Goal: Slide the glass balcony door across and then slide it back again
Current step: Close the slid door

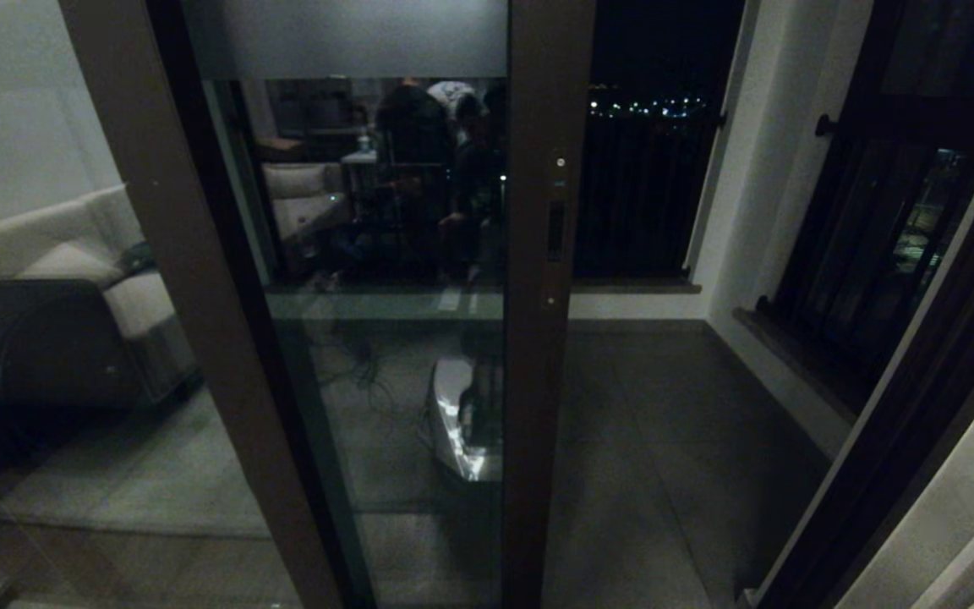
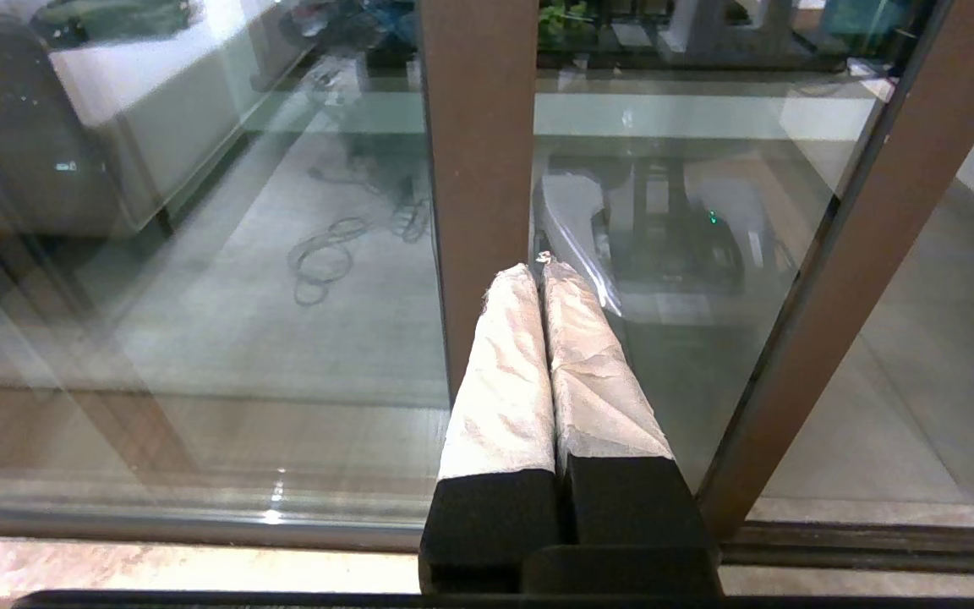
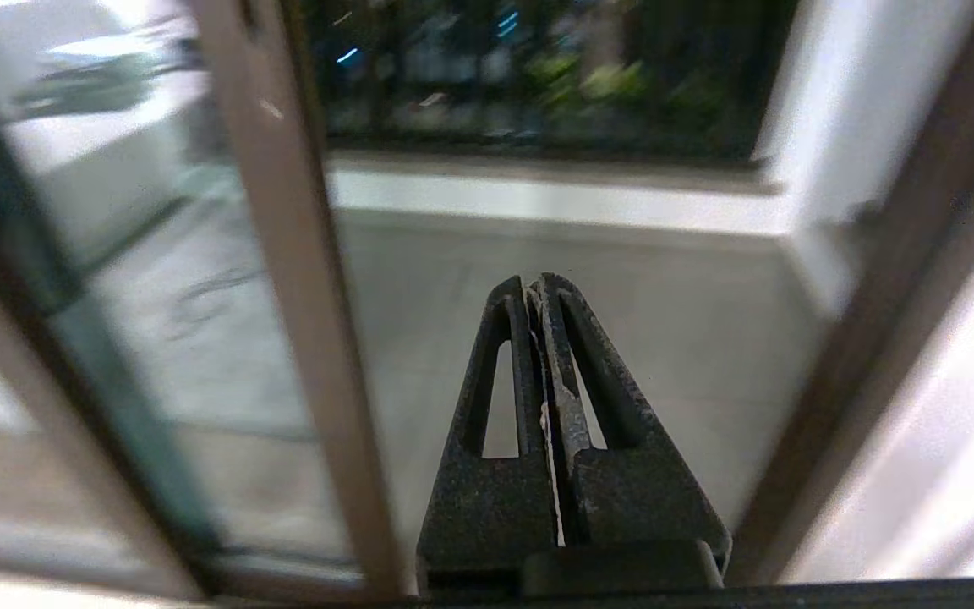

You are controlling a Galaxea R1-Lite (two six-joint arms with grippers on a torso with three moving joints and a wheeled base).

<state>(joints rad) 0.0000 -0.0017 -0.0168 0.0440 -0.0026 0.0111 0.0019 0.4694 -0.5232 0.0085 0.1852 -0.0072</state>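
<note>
Door position: glass balcony door [image 1: 385, 279] stands partly open, its stile w/ pull slot [image 1: 555, 230] center of head view, balcony gap to its right. Right gripper [image 3: 540, 292] closed, empty, low near stile; left gripper [image 2: 543, 272] closed, empty, parked. Approach slot squarely, hook, pull along track. Neither arm shows in head view; glass reflections obscure track.

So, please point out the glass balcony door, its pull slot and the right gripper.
glass balcony door [image 1: 385, 381]: head view, on the clear glass pane.
pull slot [image 1: 555, 231]: head view, on the dark recess in the door's stile.
right gripper [image 3: 540, 288]: right wrist view, at the closed fingertips.
</note>
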